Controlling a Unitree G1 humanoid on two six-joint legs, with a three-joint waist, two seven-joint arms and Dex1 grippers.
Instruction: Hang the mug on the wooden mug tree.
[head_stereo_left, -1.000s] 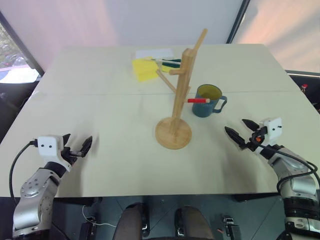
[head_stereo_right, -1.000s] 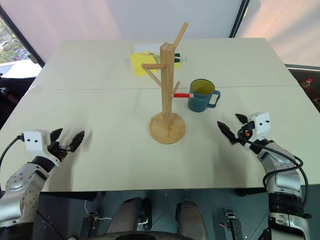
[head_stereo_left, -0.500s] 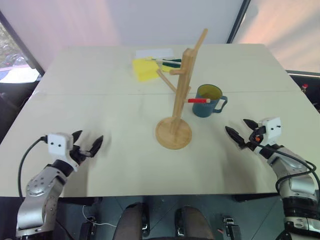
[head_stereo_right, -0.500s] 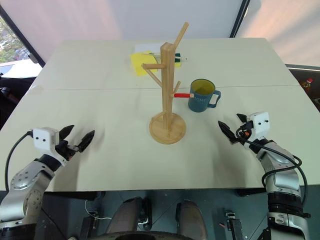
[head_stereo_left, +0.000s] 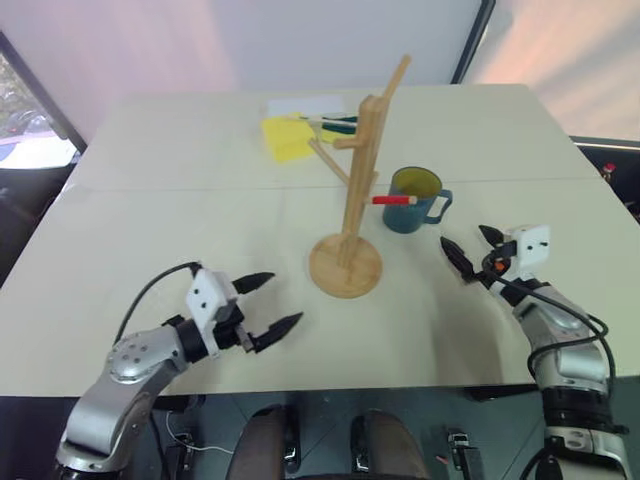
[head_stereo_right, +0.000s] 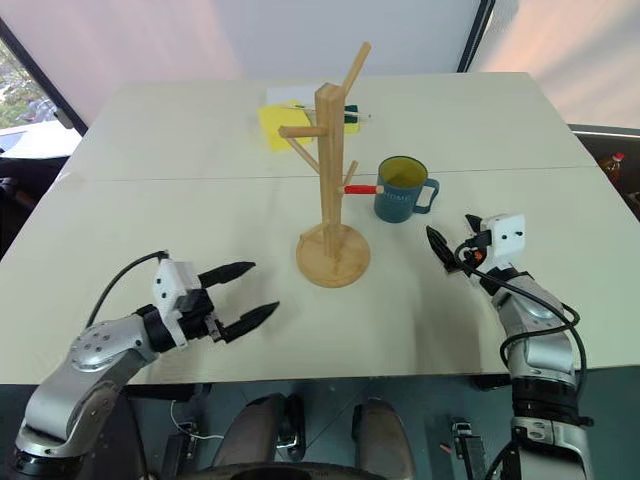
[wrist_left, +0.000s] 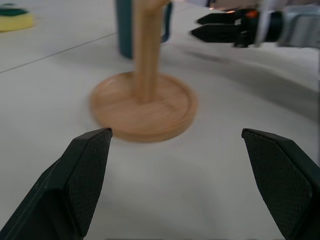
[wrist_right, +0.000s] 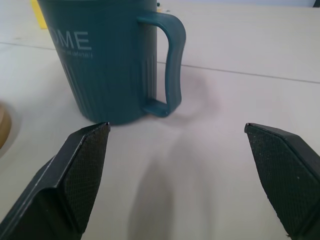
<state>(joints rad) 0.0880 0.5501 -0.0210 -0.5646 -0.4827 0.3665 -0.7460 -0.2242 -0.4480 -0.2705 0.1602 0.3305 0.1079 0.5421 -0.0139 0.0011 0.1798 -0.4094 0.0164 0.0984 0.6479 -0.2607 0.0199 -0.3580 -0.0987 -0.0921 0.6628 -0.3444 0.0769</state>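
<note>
Left gripper (head_stereo_left: 268, 304), jaws wide and empty, hovers near-left of the wooden mug tree (head_stereo_left: 350, 205). Right gripper (head_stereo_left: 466, 250), also spread wide and empty, sits just near-right of the mug (head_stereo_left: 412, 200), which stands upright on the table (head_stereo_left: 200, 220) right of the tree's post, handle pointing right.

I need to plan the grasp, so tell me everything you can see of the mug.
The mug is a dark teal cylinder with a yellow-green inside, pale lettering and vertical ribs on its wall, and a teal loop handle. It stands upright and looks empty on the table, just beyond the wooden mug tree. Its handle points toward the robot's right. Only the table touches it. The open right gripper waits short of it.
</note>
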